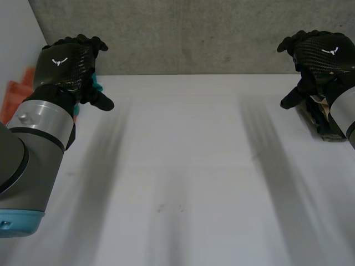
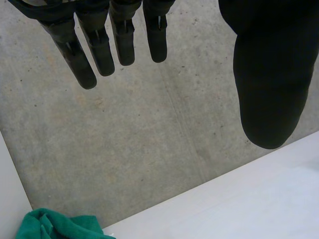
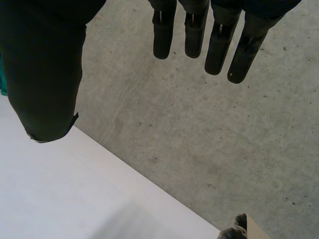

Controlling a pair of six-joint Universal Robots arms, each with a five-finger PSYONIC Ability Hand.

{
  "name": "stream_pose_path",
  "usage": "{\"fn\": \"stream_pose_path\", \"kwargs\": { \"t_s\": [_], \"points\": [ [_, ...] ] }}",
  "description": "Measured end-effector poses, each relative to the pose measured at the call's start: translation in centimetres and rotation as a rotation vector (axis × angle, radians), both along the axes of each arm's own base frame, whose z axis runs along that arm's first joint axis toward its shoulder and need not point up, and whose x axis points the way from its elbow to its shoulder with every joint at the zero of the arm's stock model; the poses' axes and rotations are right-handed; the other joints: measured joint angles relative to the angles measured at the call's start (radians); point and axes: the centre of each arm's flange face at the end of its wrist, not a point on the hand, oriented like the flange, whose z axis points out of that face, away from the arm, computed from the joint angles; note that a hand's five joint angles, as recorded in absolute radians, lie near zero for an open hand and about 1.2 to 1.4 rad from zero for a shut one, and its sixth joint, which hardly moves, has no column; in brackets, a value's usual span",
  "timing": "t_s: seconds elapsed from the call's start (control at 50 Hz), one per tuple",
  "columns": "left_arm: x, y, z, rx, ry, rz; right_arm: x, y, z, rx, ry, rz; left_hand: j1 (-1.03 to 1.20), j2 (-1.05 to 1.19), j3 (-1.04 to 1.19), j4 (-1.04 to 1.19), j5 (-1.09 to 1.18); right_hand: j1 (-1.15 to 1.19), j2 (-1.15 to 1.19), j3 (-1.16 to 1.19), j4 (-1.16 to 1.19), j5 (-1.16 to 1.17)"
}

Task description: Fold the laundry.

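My left hand [image 1: 69,64] hangs above the table's far left corner, fingers straight and apart from the thumb, holding nothing. In the left wrist view its fingers [image 2: 102,42] show against the concrete floor. A green cloth [image 2: 57,226] lies bunched below them at the table's far edge, and it peeks out beside the left hand [image 1: 97,84] in the head view. My right hand [image 1: 319,55] hovers over the far right corner, also open and empty, its fingers [image 3: 219,42] spread over the floor. A dark folded cloth [image 1: 324,124] sits under it at the right edge.
The white table [image 1: 183,177] spreads wide between both arms. A concrete floor shows beyond the far edge. Orange cloth [image 1: 14,97] lies off the table's left side. A tan and grey cloth corner [image 3: 241,229] shows near the table's far edge.
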Motion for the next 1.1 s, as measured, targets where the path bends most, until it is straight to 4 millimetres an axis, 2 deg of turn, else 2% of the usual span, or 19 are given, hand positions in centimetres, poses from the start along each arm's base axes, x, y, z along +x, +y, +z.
{"fn": "stream_pose_path", "kwargs": {
  "t_s": [0.08, 0.76, 0.92, 1.0, 1.08, 1.1],
  "points": [
    [0.0, 0.0, -0.1, 0.003, -0.001, 0.0, 0.0, 0.0, 0.0, -0.001, 0.0, -0.001, -0.135, -0.118, -0.116, -0.117, -0.095, -0.09, -0.09, -0.103, -0.08, -0.105],
    [-0.1, 0.0, -0.3, 0.007, -0.006, -0.007, 0.0, -0.2, 0.2, -0.01, -0.001, -0.004, -0.135, -0.122, -0.117, -0.121, -0.095, -0.091, -0.093, -0.107, -0.08, -0.115],
    [-1.3, -0.2, -0.1, -0.012, -0.043, -0.113, 0.0, -0.4, 0.4, -0.027, 0.052, -0.011, -0.135, -0.122, -0.117, -0.121, -0.095, -0.091, -0.093, -0.107, -0.08, -0.115],
    [-1.9, -1.2, -0.6, -0.035, -0.131, -0.169, 0.1, -0.6, -0.2, -0.024, 0.1, -0.011, -0.135, -0.122, -0.117, -0.121, -0.095, -0.091, -0.093, -0.107, -0.08, -0.115],
    [-1.3, -3.7, -1.5, -0.06, -0.254, -0.136, 0.2, -0.7, -0.6, -0.018, 0.129, -0.009, -0.135, -0.122, -0.117, -0.121, -0.095, -0.091, -0.093, -0.107, -0.08, -0.115],
    [-1.3, -3.7, -1.5, -0.06, -0.254, -0.136, 0.2, -0.7, -0.6, -0.018, 0.129, -0.009, -0.135, -0.122, -0.117, -0.121, -0.095, -0.091, -0.093, -0.107, -0.08, -0.115]
  ]
}}
